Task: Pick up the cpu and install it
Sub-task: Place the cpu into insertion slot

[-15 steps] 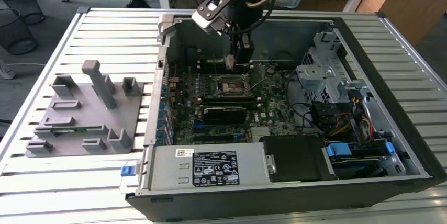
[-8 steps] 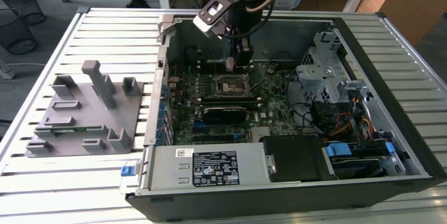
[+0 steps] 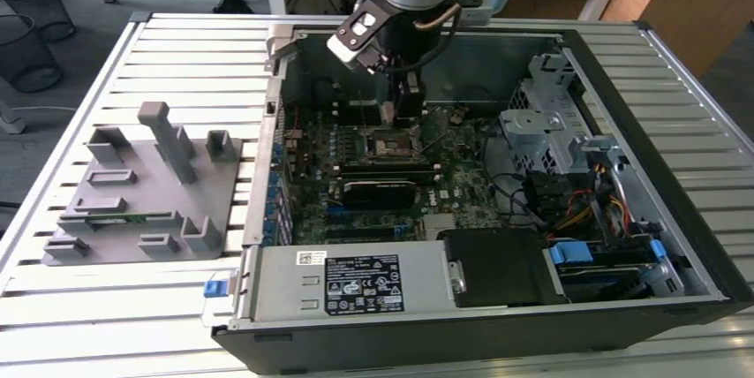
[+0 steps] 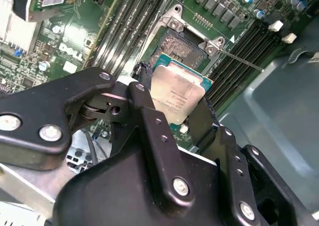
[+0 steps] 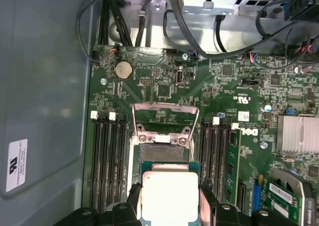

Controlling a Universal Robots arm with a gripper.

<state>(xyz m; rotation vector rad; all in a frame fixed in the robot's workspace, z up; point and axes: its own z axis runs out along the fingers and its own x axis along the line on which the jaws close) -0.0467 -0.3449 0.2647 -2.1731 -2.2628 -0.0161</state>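
The cpu [image 4: 178, 94] [image 5: 167, 196], a flat square chip with a shiny silver top and thin green edge, is held between the black fingers of my gripper [image 4: 172, 104] [image 5: 168, 198], which is shut on its two sides. In both wrist views it hangs just above the open black socket [image 4: 180, 46] [image 5: 164, 149] on the green motherboard, whose metal frame [image 5: 164, 117] is flipped up. In the exterior view my gripper [image 3: 398, 111] reaches down into the open computer case [image 3: 659, 131], right over the socket [image 3: 390, 142].
Memory slots [image 5: 107, 161] [image 5: 217, 161] flank the socket on both sides. Cables [image 5: 144, 22] run along the case wall. A drive cage [image 3: 548, 126] and power supply [image 3: 348, 281] fill the case. A grey fixture tray [image 3: 141, 192] lies on the slatted table at the exterior view's left.
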